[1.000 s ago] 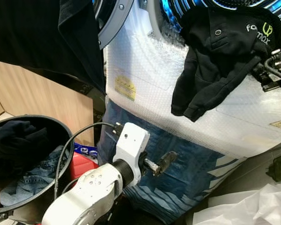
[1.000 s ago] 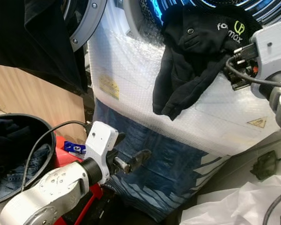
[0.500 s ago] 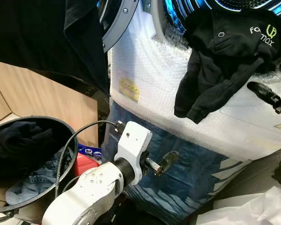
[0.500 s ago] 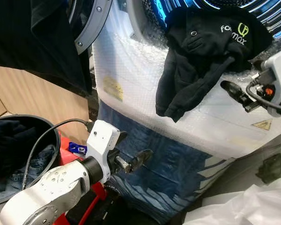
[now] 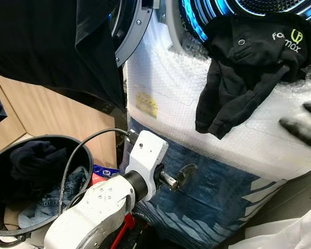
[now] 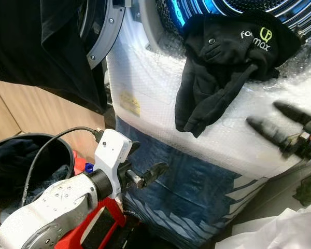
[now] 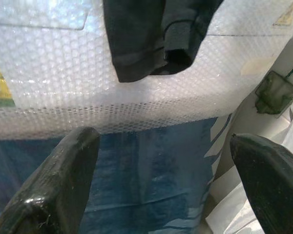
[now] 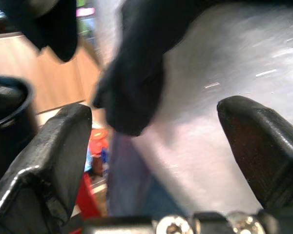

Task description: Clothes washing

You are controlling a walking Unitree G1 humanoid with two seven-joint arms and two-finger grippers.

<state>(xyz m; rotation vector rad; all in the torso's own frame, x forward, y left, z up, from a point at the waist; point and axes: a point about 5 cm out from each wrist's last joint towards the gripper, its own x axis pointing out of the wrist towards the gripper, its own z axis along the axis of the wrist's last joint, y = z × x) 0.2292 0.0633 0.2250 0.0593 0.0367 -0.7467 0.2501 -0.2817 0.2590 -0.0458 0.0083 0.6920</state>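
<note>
Black sweater (image 6: 223,62) drapes over drum rim (image 6: 171,21); right gripper (image 6: 285,127) spread beside it.

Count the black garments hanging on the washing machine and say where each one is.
2. A black polo shirt droops from the drum opening's lip down the bubble-wrapped front. Another black garment hangs over the open door. More may sit inside the drum, hidden.
</note>
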